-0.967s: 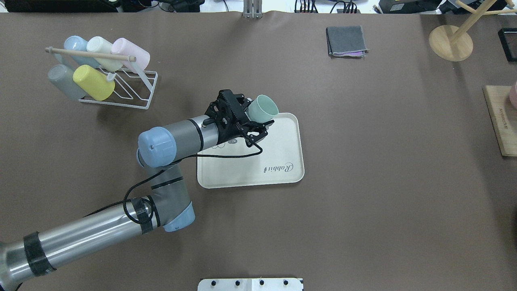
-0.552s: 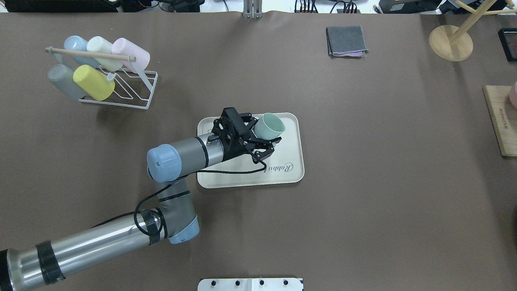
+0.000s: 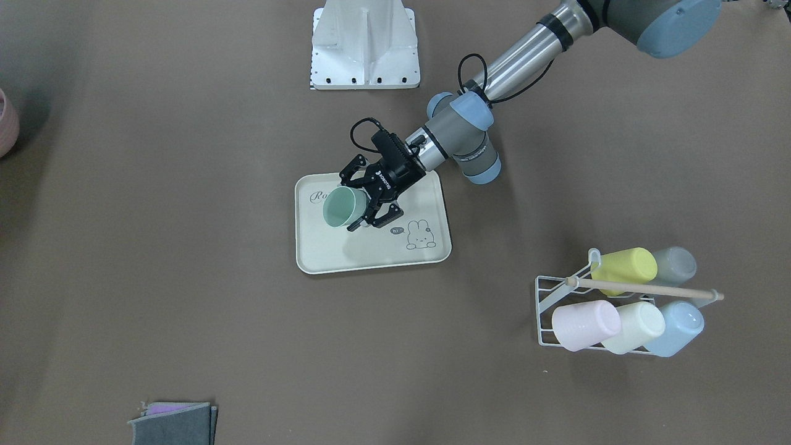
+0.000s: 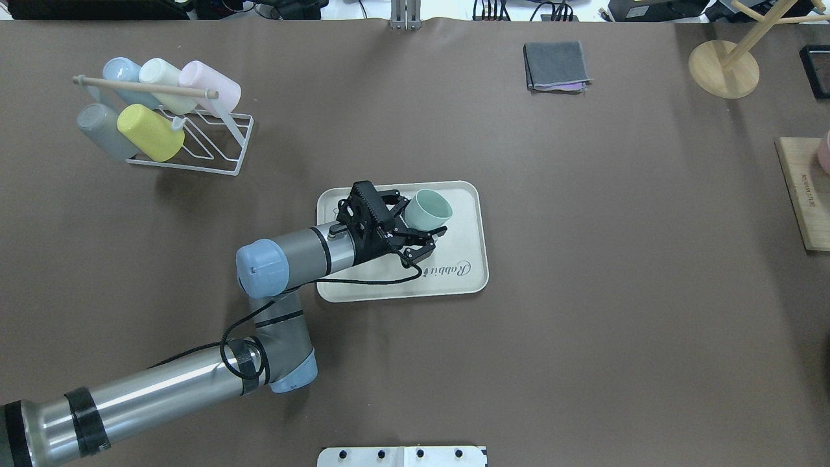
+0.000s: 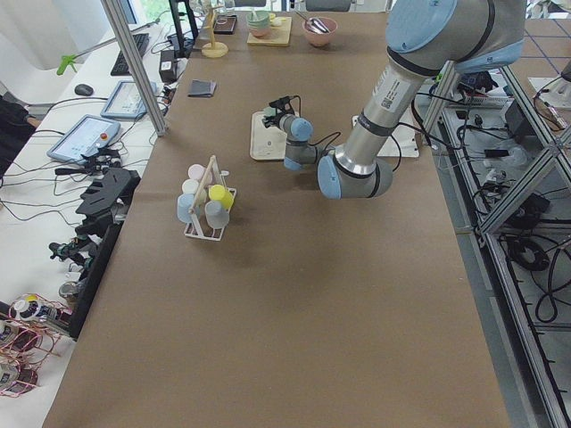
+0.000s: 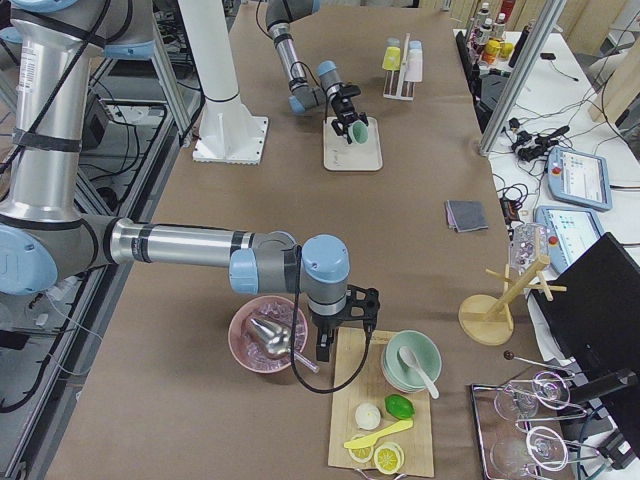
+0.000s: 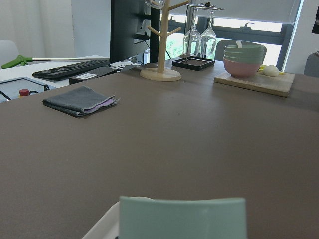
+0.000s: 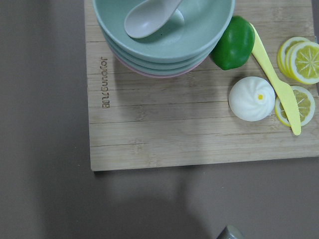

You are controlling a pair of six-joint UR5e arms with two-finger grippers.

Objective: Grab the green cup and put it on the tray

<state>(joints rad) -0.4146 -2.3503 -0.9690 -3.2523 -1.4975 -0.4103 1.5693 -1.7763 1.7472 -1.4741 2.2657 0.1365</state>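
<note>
Brown desk mat [image 4: 583, 259] carries the tray [image 4: 467, 272] mid-desk, and over its half toward the far edge my left gripper [image 4: 420, 220] clamps the tilted green cup [image 4: 429, 209], so I'd level it, lower until its base touches, then release.

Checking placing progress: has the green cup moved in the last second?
Yes. In the overhead view the green cup has shifted from the far rim of the tray inward over its floor, toward the robot.
</note>
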